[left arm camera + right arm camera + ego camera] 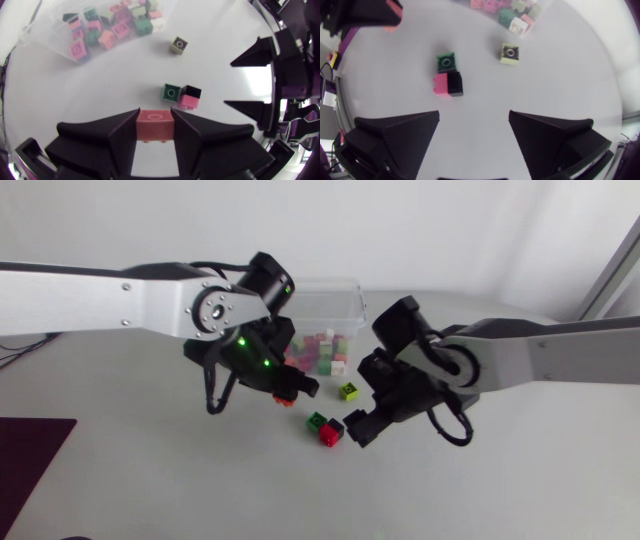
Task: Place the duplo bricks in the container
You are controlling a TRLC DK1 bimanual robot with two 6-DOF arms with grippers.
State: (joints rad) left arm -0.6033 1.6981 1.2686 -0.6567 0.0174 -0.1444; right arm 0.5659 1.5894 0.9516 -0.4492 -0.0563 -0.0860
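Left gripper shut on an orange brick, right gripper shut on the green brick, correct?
No: the right gripper is open; the green brick lies loose ahead of it, per the right wrist view. The left gripper holds the orange brick.

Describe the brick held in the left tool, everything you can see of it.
The brick is orange, squarish, of glossy plastic, with its hollow underside on top. It sits upside down and level, clamped in the left tool, with the black fingers pressing its two opposite side faces. It looks lifted clear of the table, short of the container. Nothing else touches it.
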